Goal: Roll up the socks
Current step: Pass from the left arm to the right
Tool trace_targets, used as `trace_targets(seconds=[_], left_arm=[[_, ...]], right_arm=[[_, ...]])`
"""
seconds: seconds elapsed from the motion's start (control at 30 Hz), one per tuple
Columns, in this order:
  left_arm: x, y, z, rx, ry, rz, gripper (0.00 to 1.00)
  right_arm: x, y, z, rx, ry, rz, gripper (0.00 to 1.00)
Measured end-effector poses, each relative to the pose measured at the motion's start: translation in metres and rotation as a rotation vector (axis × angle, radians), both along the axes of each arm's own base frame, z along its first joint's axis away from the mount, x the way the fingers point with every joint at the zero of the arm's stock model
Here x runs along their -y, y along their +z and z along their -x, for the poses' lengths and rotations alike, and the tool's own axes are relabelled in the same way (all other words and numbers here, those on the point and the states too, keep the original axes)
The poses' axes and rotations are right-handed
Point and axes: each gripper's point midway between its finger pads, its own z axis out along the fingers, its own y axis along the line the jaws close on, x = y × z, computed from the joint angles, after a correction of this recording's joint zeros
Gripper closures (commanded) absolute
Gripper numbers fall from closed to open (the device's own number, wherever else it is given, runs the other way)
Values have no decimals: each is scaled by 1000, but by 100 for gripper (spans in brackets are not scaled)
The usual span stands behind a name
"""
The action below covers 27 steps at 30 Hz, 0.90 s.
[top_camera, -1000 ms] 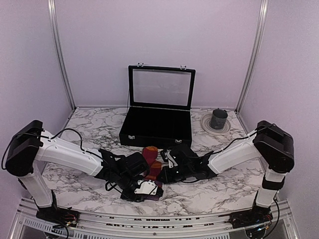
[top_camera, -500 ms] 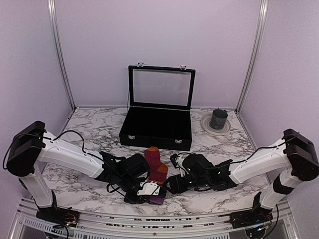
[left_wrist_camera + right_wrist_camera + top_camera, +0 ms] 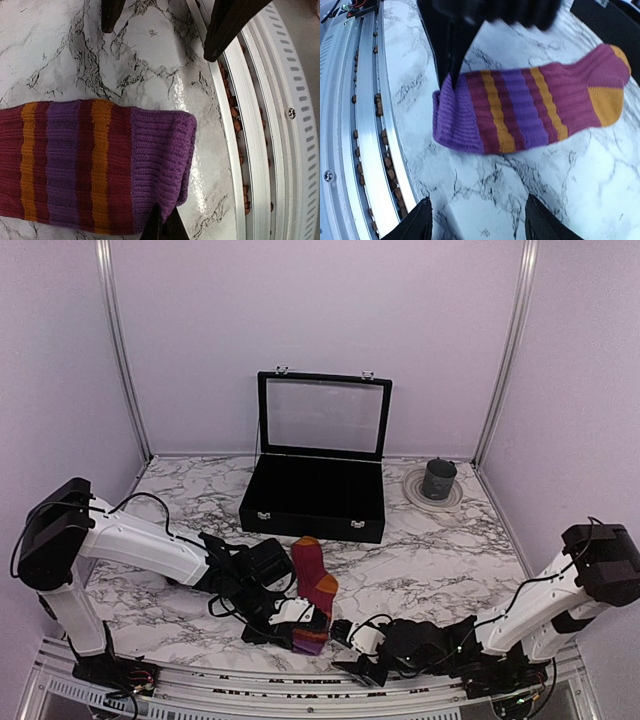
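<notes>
A magenta sock (image 3: pixel 314 583) with orange and purple stripes lies flat near the table's front edge. Its purple end (image 3: pixel 308 643) points to the front. My left gripper (image 3: pixel 298 630) is shut on the edge of that purple end (image 3: pixel 160 155); the left wrist view shows its fingertips (image 3: pixel 165 227) pinching the fabric. In the right wrist view, the sock (image 3: pixel 535 107) stretches across the marble with its orange heel (image 3: pixel 605 102) at the right. My right gripper (image 3: pixel 480 220) stands open a short way from the sock with nothing between its fingers. In the top view it (image 3: pixel 347 650) sits just right of the purple end.
A black case (image 3: pixel 313 502) with its glass lid raised stands behind the sock. At the back right is a grey cup (image 3: pixel 438 478) on a plate. A white metal rail (image 3: pixel 260 150) runs along the table's front edge, close to both grippers.
My right gripper has opened, let go of the sock and drawn back toward the front rail. My left gripper has shut on the purple end. The sock now lies stretched out.
</notes>
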Motion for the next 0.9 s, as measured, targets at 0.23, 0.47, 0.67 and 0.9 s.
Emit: trace_targets(seconds=[0.23,0.47,0.67,0.9], left_arm=[[1,-3,-5,-67,4,-29,100],[6,-2,-12,-111,0,-41,100],[2,-2,-11,-125,-15,-56,100],[1,-1,-10,-129,-26,-69,87]], right_arm=[[-33,12,-2,184,119,23,52],[-44,-4,0,258,195,80,60],[-55,-8,-5,325,199,70,68],[-61,-10,-12,375,179,71,95]])
